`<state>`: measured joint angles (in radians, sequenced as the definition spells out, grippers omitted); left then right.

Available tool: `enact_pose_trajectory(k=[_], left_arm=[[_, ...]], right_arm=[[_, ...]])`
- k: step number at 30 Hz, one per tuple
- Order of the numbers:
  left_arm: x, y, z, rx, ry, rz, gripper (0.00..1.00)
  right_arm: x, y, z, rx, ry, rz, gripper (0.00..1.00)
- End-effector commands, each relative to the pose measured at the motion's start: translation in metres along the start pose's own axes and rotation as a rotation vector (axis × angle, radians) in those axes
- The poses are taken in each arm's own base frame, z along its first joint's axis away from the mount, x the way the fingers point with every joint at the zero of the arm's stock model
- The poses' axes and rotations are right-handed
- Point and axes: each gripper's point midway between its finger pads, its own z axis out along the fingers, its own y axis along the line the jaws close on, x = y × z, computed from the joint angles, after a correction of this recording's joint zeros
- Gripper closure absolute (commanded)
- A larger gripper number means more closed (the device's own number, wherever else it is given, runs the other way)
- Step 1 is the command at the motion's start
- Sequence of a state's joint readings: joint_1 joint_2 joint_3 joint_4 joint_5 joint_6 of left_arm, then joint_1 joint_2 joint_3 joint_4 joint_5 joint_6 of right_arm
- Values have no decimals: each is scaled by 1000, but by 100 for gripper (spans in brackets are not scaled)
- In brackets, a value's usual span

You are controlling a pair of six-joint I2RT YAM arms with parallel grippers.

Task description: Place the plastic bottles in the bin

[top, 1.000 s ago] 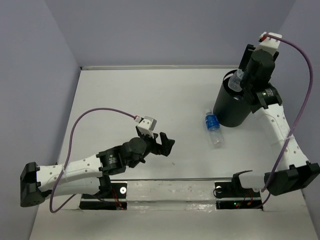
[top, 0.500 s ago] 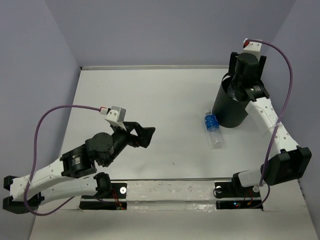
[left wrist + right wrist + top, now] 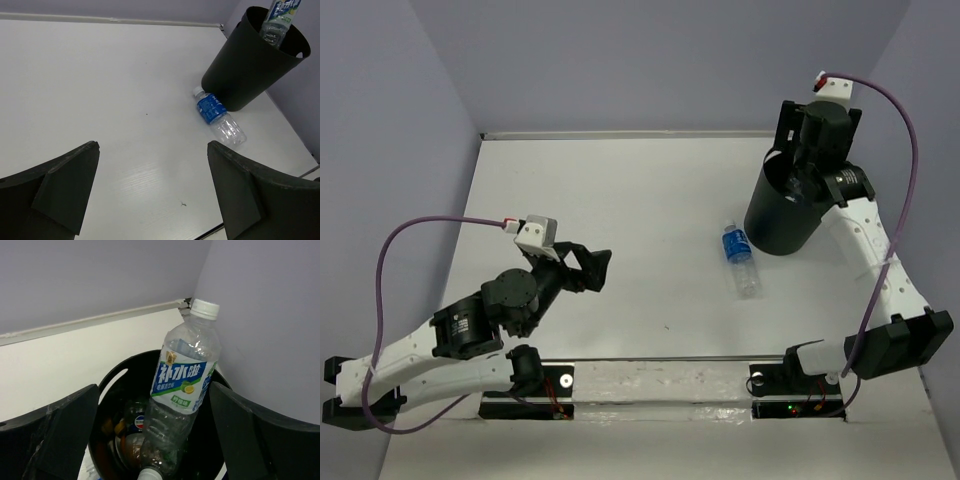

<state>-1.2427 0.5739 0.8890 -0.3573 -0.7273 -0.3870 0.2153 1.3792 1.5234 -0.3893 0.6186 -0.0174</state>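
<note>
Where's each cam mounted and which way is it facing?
Top external: above, behind bases, looking down on table, left arm, right arm, bin, blue-labelled bottle beside it.
Left wrist: high over table, facing bin and that bottle; own open jaws below.
Right wrist: above bin, looking in at a blue-green-labelled bottle; open jaws flank it.
Shared: bin in all.

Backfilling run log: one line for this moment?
right hand open above bin | upright bottle poking from bin | left hand open, empty | second bottle lying beside bin
</note>
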Motion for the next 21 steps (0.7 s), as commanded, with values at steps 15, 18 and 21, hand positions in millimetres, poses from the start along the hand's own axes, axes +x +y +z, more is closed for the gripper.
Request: enact_pose_trajectory(k=[15,18,21], left_arm=[[0,11,3,-61,-30,13,1],[-2,13,1,-61,-39,2,1],[-3,15,-1,-64,-43,-2,1]], right_arm=[[110,126,-147,-598,253,-35,41],[154,127,-139,-554,338,-84,41],[187,126,-127,-487,411,-160,24]])
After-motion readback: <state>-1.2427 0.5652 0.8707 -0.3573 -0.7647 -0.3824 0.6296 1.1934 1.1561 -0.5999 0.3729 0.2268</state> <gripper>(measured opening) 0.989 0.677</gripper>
